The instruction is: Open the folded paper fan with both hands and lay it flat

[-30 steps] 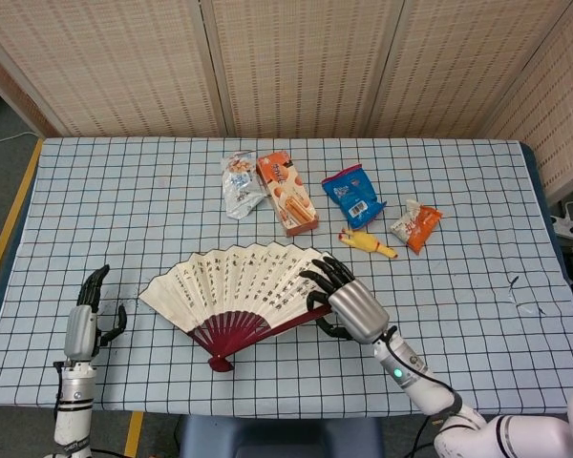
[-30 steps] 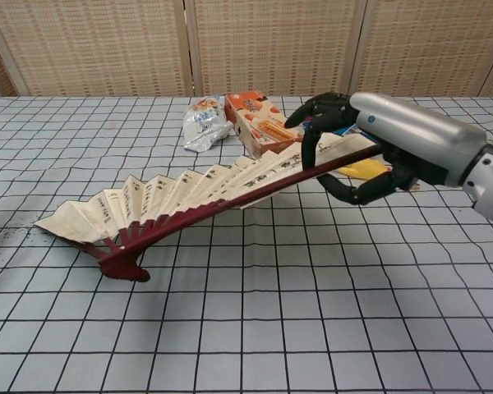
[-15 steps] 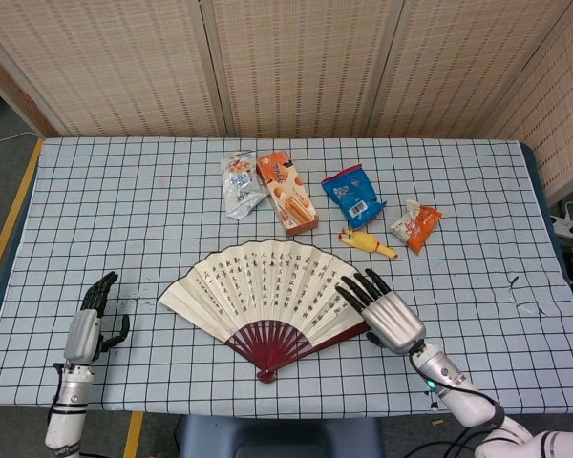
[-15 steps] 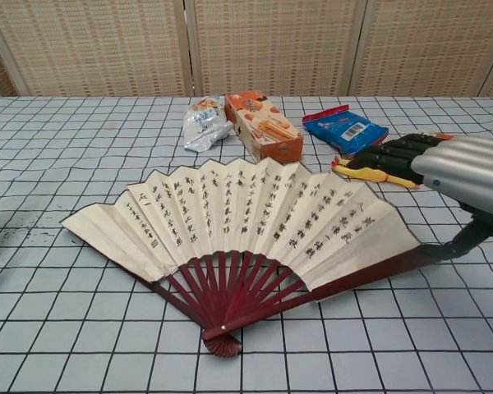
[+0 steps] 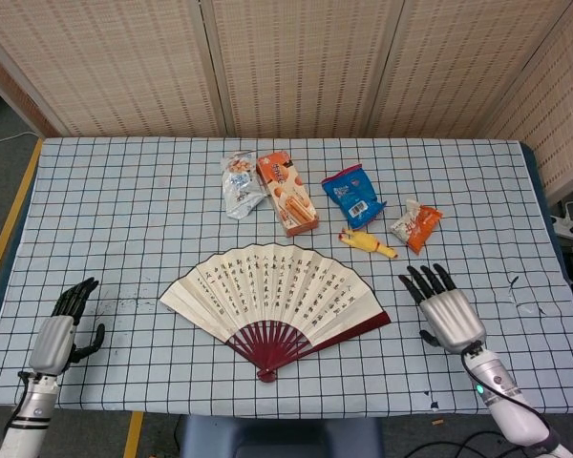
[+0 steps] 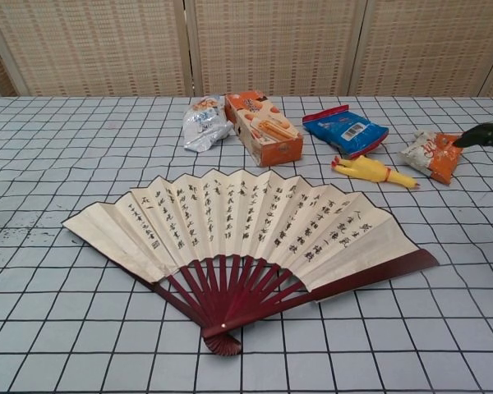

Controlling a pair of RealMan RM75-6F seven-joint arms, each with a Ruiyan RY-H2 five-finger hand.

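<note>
The paper fan (image 5: pixel 272 294) lies spread open and flat on the checked tablecloth, its cream leaf covered in black writing and its dark red ribs meeting at the pivot near the front edge; the chest view shows the same fan (image 6: pixel 246 242) with nothing touching it. My right hand (image 5: pixel 442 310) is open, fingers apart, to the right of the fan and clear of its red end rib; only its dark fingertips (image 6: pixel 486 133) show at the chest view's right edge. My left hand (image 5: pixel 61 330) is open at the table's front left corner, far from the fan.
Behind the fan lie a silver snack bag (image 5: pixel 240 184), an orange biscuit box (image 5: pixel 287 192), a blue packet (image 5: pixel 353 195), a yellow rubber chicken (image 5: pixel 368 244) and a small orange packet (image 5: pixel 416 226). Woven screens stand behind the table. The table edge (image 5: pixel 267 414) runs close in front of the fan's pivot.
My right hand let go of the fan's red end rib and drew away to the right. The fan went from tilted and part-raised to flat. My left hand slid left.
</note>
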